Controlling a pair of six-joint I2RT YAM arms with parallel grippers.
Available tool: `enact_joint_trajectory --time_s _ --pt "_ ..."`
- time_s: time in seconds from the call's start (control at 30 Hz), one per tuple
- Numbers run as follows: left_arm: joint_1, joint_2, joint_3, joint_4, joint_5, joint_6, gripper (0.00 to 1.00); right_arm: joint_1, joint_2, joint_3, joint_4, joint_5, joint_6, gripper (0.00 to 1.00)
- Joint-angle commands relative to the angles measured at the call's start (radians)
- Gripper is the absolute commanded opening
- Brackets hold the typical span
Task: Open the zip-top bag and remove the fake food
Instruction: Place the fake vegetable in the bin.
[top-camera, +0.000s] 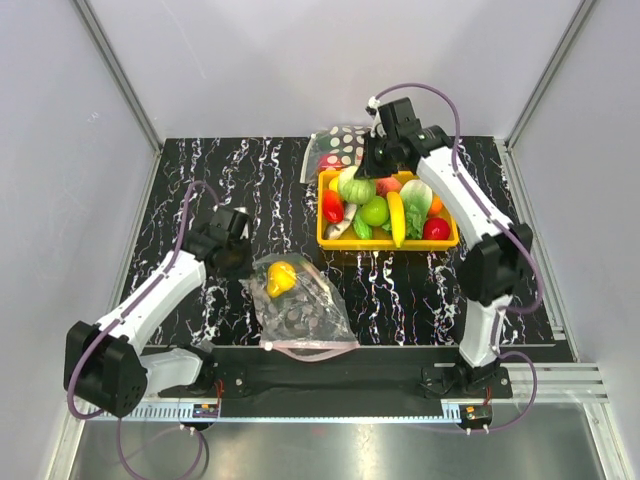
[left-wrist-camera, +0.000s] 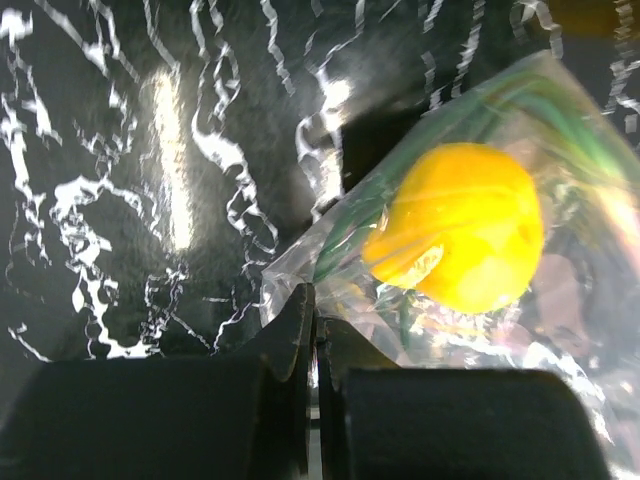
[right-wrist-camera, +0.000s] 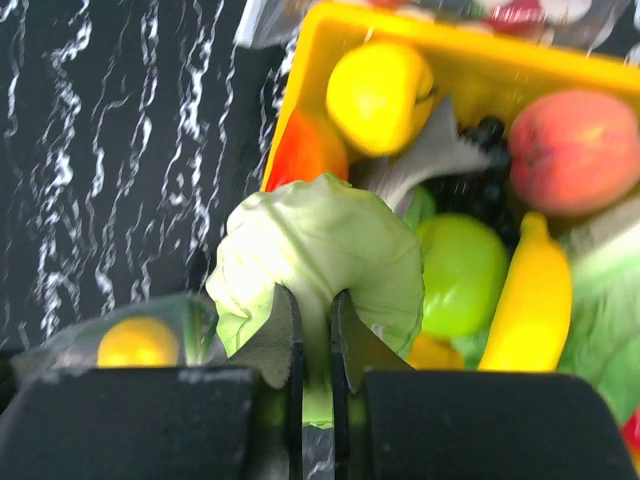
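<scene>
Black marbled table (top-camera: 200, 190) all round, and the yellow tray (top-camera: 388, 244) is the mark. Right gripper (right-wrist-camera: 312, 305) hangs over the tray's left rear corner, fingers pinched on a pale green fake cabbage (right-wrist-camera: 320, 240). The tray sits straight beneath it, so a release looks like the call. Left of the tray, nearer the arm bases, lies the zip-top bag (top-camera: 305, 310), one yellow piece of fake food (top-camera: 281, 278) inside, its pink zip strip (top-camera: 312, 350) at the end farthest from the tray. Left gripper (left-wrist-camera: 312, 305), clearly the nearer arm, is clamped on the bag's corner.
</scene>
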Motion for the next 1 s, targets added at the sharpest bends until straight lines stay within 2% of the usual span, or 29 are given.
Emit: enact_joint_trajectory --time_s 0.0,0.13,0.33,0.47,0.57,0.67,0.8,0.83,0.97 --pt "0.006 -0.001 0.078 0.026 0.04 0.058 0.0 -0.011 0.077 0.146 0.047 0.019 -0.053 0.0" --pt "0.006 0.036 0.104 0.025 0.081 0.088 0.0 -0.009 0.233 0.287 0.015 0.093 -0.09 0.0" --pt "0.006 0.076 0.095 0.04 0.109 0.124 0.0 -0.009 0.356 0.367 0.001 0.148 -0.104 0.0" --pt "0.005 0.076 0.069 0.061 0.095 0.131 0.0 -0.011 0.376 0.352 -0.025 0.176 -0.132 0.0" --pt "0.006 0.083 0.055 0.078 0.104 0.129 0.0 -0.008 0.355 0.278 0.0 0.179 -0.136 0.01" --pt "0.006 0.102 0.052 0.086 0.115 0.135 0.0 -0.008 0.332 0.217 0.012 0.173 -0.126 0.2" --pt "0.006 0.121 0.055 0.092 0.113 0.151 0.0 -0.008 0.313 0.187 0.014 0.16 -0.129 0.4" --pt "0.005 0.128 0.058 0.095 0.12 0.152 0.0 -0.008 0.309 0.184 0.014 0.157 -0.13 0.51" --pt "0.006 0.157 0.078 0.101 0.129 0.163 0.0 -0.006 0.281 0.174 0.041 0.124 -0.122 0.65"
